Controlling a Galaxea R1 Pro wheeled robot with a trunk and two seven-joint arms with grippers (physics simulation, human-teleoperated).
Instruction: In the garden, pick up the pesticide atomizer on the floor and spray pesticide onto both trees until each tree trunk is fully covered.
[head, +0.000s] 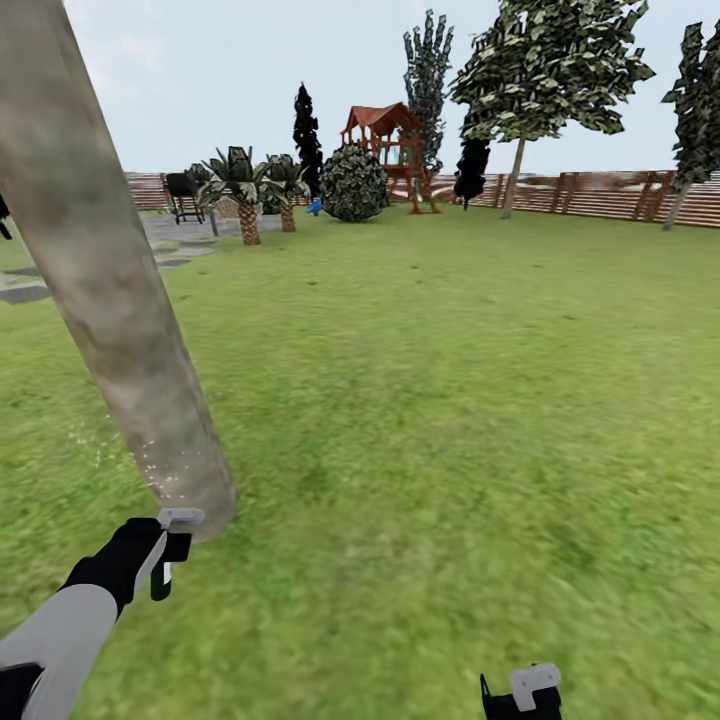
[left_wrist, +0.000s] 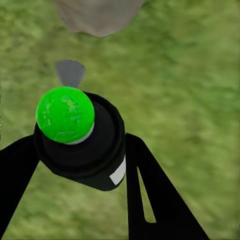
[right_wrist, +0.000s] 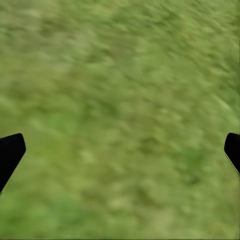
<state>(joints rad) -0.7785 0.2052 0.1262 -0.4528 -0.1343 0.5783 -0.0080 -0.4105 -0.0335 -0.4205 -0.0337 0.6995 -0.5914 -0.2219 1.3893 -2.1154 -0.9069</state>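
L arm: reaches fwd from lower left of head view, white forearm, black wrist; left gripper (head: 168, 560) sits just below the base of the tree trunk (head: 100, 270).
L claw: clamped on the pesticide atomizer (left_wrist: 82, 145); both black fingers (left_wrist: 150, 195) press its dark body, one each side.
Atomizer: in wrist view a near-black bottle w/ white label patch; top reads bright green here, not red. Nozzle end faces the trunk base (left_wrist: 95, 15), close but apart.
Pesticide: fine white speckles (head: 160, 470) on lower trunk and in the air just beside it.
R arm: right gripper (head: 522, 695) at bottom edge of head view, mostly cut off.
R claw: fingers (right_wrist: 10, 152) spread wide, nothing between them, grass lawn (right_wrist: 120, 120) below.
Hard to see: atomizer in head view is largely hidden by gripper; trunk top runs out of frame. Second tree (head: 545, 70) stands well apart by the wooden fence (head: 610, 195).
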